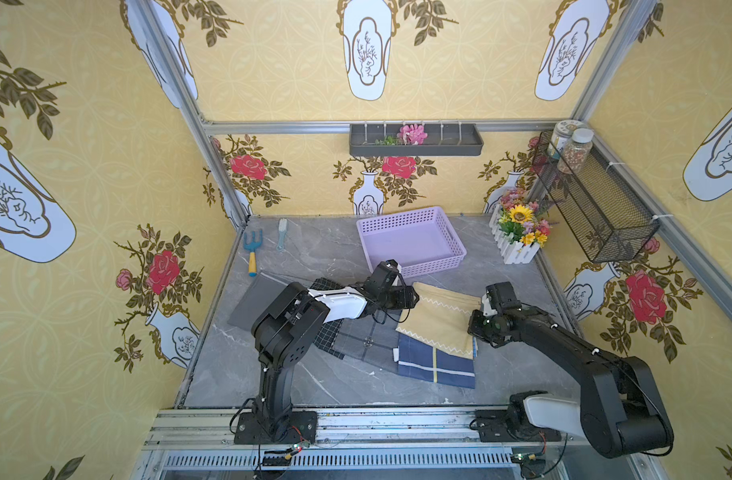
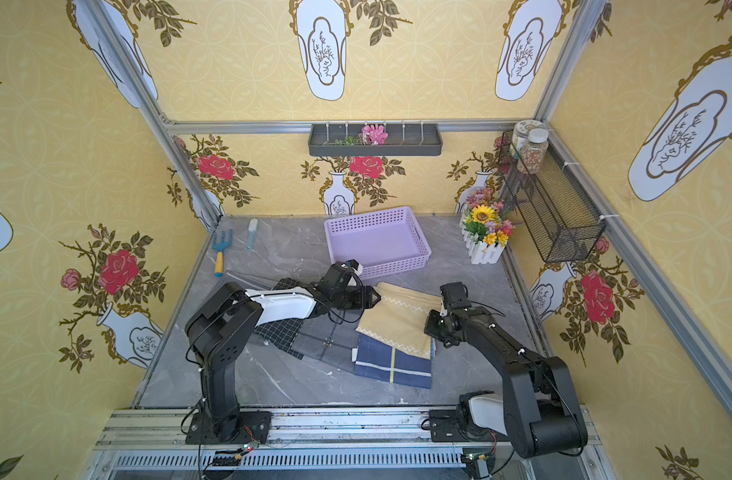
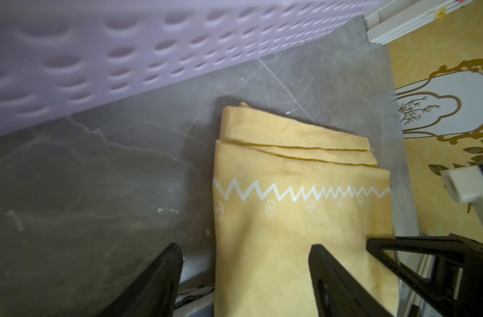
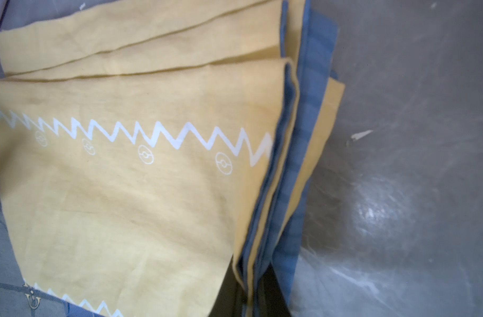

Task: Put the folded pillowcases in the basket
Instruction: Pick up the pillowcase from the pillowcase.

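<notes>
Grey marble tabletop (image 1: 314,257) meets floral yellow walls (image 1: 273,83); left gripper (image 3: 244,248) gapes astride yellow pillowcase (image 1: 439,320), right gripper (image 1: 478,322) closed.

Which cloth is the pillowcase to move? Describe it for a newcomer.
Find the lavender basket at the back of the table. Just in front lie folded cloths; the pillowcase is the only yellow one, on top, with white zigzag trim.

Worktop (image 1: 314,257): grey marble-look slab, smooth, semi-gloss with glare spots. Basket (image 1: 435,264): smooth lavender plastic, slight sheen. Pillowcase (image 1: 439,320): yellow woven cloth, matt, lightly creased. Blue cloth (image 1: 422,368): matt too. Rack (image 1: 605,216): black metal wire mesh.
</notes>
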